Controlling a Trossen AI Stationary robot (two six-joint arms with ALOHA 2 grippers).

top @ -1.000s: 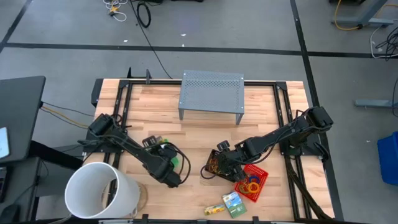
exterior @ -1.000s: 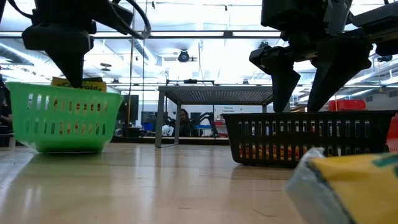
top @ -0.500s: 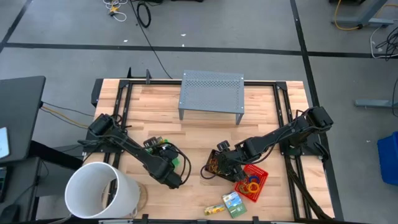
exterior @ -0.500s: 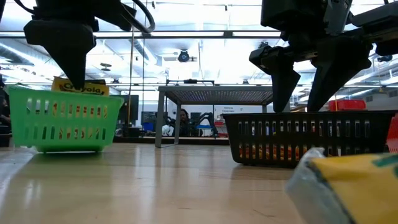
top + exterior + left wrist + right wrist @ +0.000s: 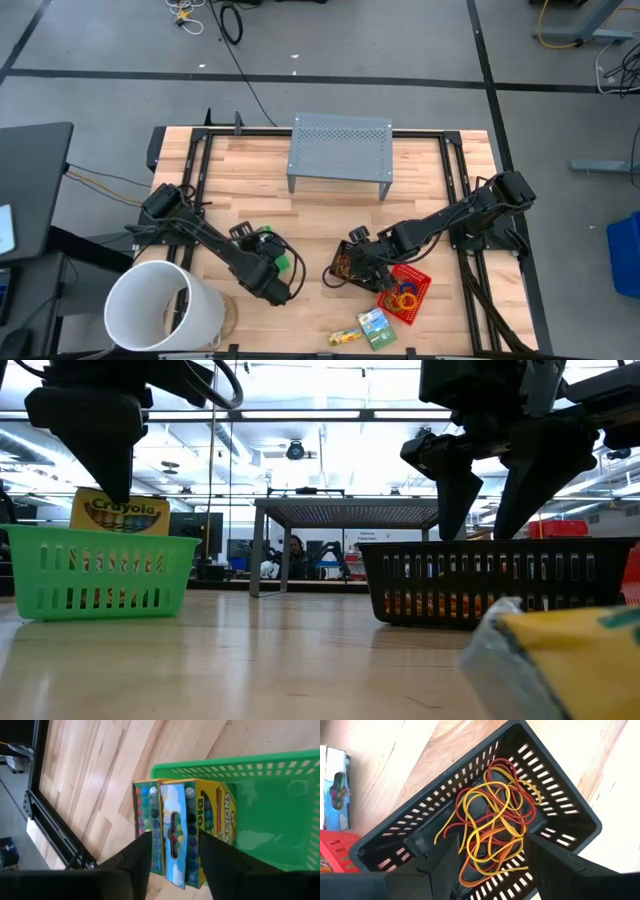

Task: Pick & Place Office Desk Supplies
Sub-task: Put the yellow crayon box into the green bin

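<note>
Left tool (image 5: 172, 865): part-open, fingers either side of a crayon box (image 5: 175, 837) standing on end in the green tray (image 5: 276, 262), near the surface's front-left.
Step in hand: letting go of the box; judged, lift straight up so neither finger tips it over.
Right tool (image 5: 490, 857): wide, empty, above the black tray (image 5: 560, 805) of rubber bands (image 5: 492, 827), front-centre.
Left to sort: another crayon box (image 5: 377, 326) at the front edge, beside the red tray (image 5: 418, 290).

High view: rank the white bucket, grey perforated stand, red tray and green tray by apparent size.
1. White bucket, largest.
2. Grey perforated stand.
3. Red tray.
4. Green tray, mostly hidden under the left arm, so its placing after the red tray is unsure.
</note>
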